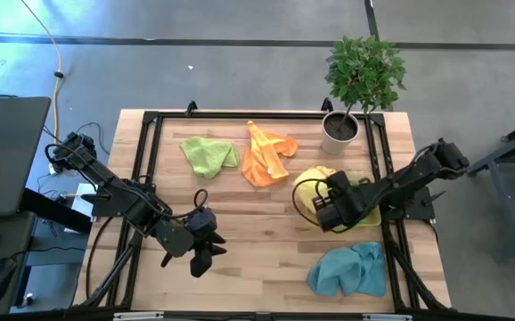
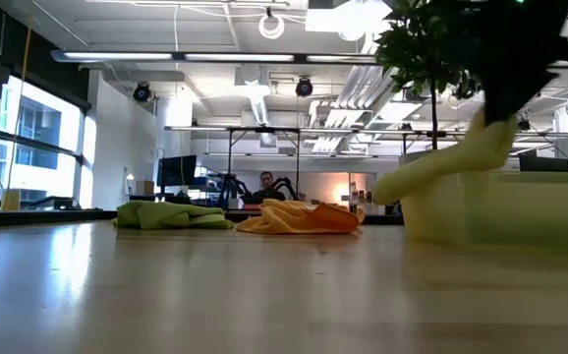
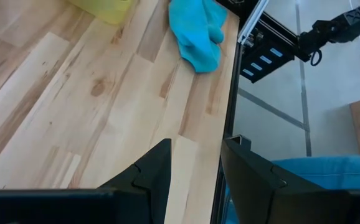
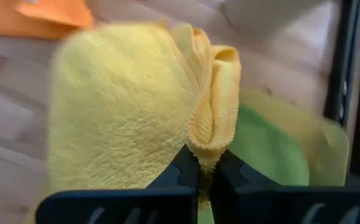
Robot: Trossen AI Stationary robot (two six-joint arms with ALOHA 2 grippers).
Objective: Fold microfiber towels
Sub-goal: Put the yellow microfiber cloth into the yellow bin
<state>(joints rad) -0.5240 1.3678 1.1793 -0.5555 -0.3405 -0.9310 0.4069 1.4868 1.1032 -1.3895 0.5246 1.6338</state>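
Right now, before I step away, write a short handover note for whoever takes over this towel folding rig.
Right gripper: shut on a fold of the yellow towel, over the table's right side, above a lime green towel.
Left gripper: open, empty, waiting over bare wood near the table's front edge.
Other towels: a second lime green towel and the orange towel lie crumpled at the back; the teal towel is bunched at the front right.
Done: the green towel under the yellow one looks neatly folded.
Left: finish the yellow one, then fold the rest. Only five towels can be made out.
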